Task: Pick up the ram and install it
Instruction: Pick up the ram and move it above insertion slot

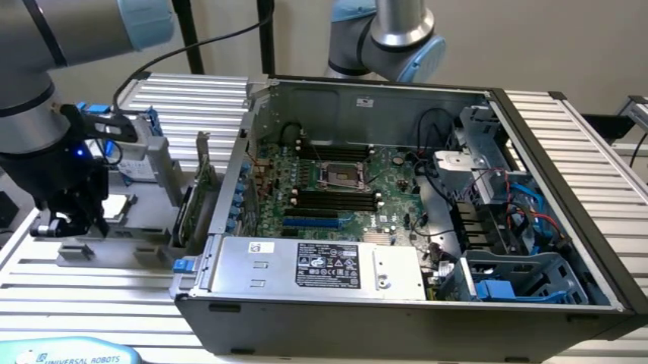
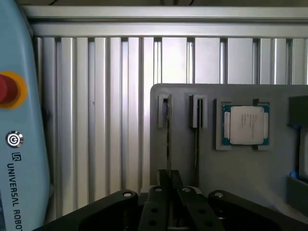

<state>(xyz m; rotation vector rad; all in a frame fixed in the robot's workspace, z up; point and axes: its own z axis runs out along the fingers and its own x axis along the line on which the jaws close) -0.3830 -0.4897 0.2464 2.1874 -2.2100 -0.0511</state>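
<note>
One arm stands at the exterior view's left, its hand [image 1: 66, 226] held above a grey tray [image 1: 111, 254] that lies on the slatted bench [image 1: 102, 296]. In the wrist view the hand [image 2: 169, 178] is clamped on the near end of the ram [image 2: 169, 134], one dark finger [image 2: 163, 179] pressed against each face.

The ram is held with its long edge down above a narrow slot of the tray [image 2: 240, 168]. Its long axis runs straight away from the hand, level with the tray, and ends above a small bracket close to the tray's far rim. The wrist camera looks along its top edge, so it reads as a thin, straight, dark strip. Its broad faces and chips are turned sideways and cannot be made out.

Just beside it is a second slot [image 2: 196, 113] set parallel to it; I cannot tell what it holds. Further along the tray a square silver chip [image 2: 244, 125] lies flat in its own pocket, apart from the ram.

Off the tray's other side, across bare bench slats [image 2: 96, 120], lies a pale blue pendant [image 2: 19, 144] with a red button [image 2: 7, 89].

In the exterior view a green card [image 1: 199, 189] stands upright between the tray and the open case [image 1: 354, 98]. The case lies on its side with the board [image 1: 354, 174] facing up, its dark memory slots [image 1: 329, 199] well apart from the hand.
</note>
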